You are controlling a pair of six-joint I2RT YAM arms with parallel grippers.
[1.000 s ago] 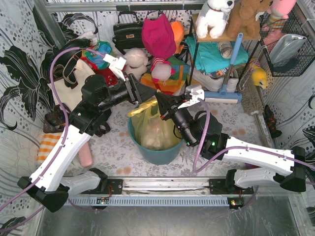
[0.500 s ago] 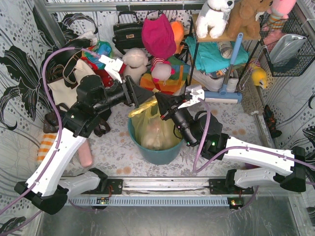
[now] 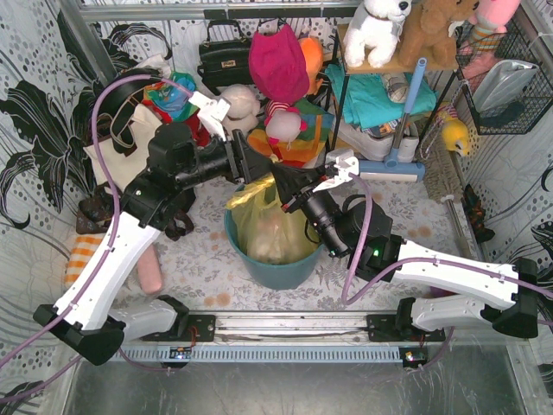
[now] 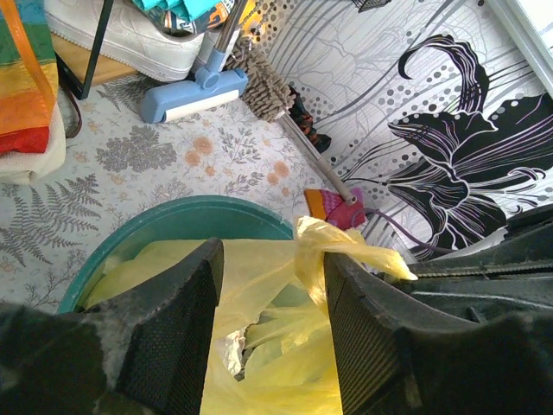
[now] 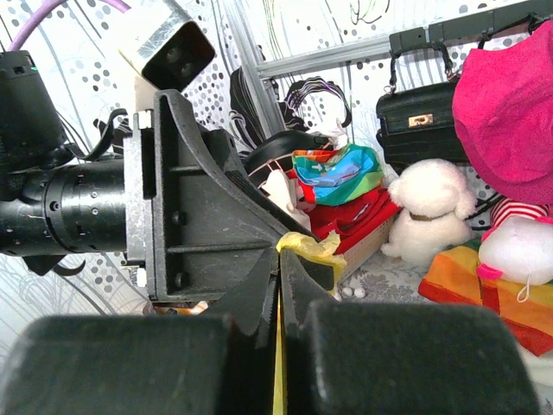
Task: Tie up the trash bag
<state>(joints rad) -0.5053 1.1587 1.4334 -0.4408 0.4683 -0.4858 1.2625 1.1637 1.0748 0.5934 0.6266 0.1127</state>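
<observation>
Right gripper (image 5: 278, 264) clenched on twisted ear of thin translucent yellow plastic trash bag (image 4: 268, 346); left gripper (image 4: 272, 259) jaws apart, straddling same ear. Risk: hard pull tears film, ear slips.

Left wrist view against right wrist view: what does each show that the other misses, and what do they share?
Only left wrist: the teal bin with the bag sitting in it, crumpled paper showing through, and a blue brush head behind. Only right wrist: a black handbag, pink hat and white plush. Both: the bag's twisted yellow ear, the right gripper shut on it, and the left gripper, its jaws apart in its own view.
</observation>
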